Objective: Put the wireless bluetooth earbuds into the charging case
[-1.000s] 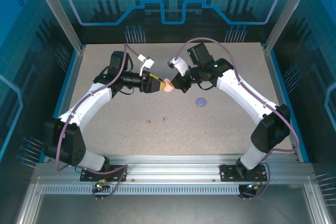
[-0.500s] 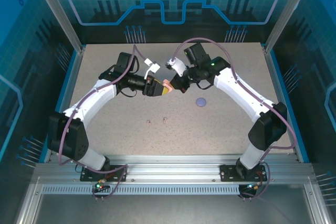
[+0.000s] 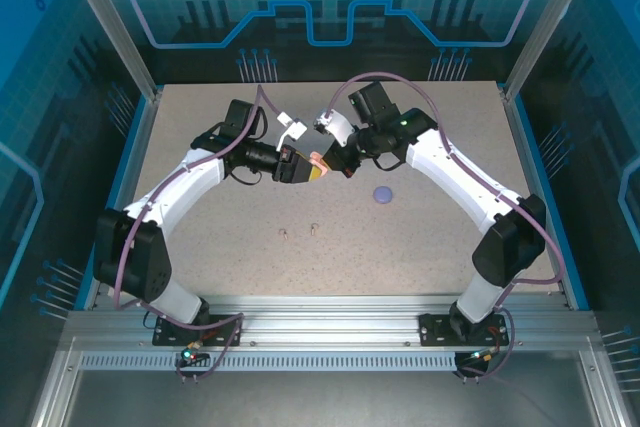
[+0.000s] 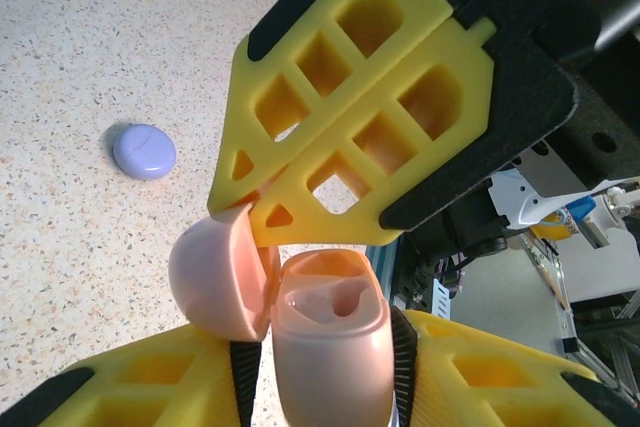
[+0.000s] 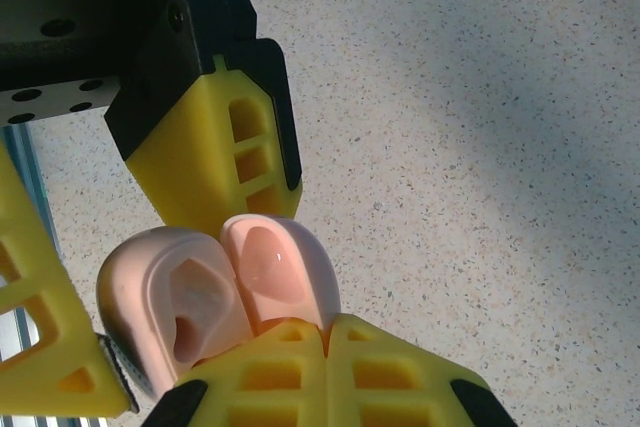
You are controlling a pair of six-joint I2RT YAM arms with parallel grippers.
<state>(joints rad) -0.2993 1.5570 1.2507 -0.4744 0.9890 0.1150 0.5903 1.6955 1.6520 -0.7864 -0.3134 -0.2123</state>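
Two tiny pale stemmed earbuds (image 3: pixel 284 233) lie loose on the speckled table (image 3: pixel 200 247). Farther back sits a closed round purple case (image 3: pixel 383 194). Beyond it, the left gripper (image 4: pixel 320 387) straddles the open glossy pink charging case (image 4: pixel 330 347). The right gripper (image 5: pixel 325 327), fingers pressed together, touches its lid (image 4: pixel 215 282).

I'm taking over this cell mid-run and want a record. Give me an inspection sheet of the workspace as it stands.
Surface: speckled beige table, flat.
Job's things: pink case held up at centre, open, its lid swung aside, wells look empty; purple case closed, on the table right of centre; two earbuds loose on the table towards the front, apart from both cases, colour too small to tell.
Clutter: nothing seen.
Tools: left tool part open around the pink case's body; right tool shut, tips against the lid.
Cables: a purple cable loops along each arm.
Surroundings: blue panel walls; aluminium rail at the near edge.
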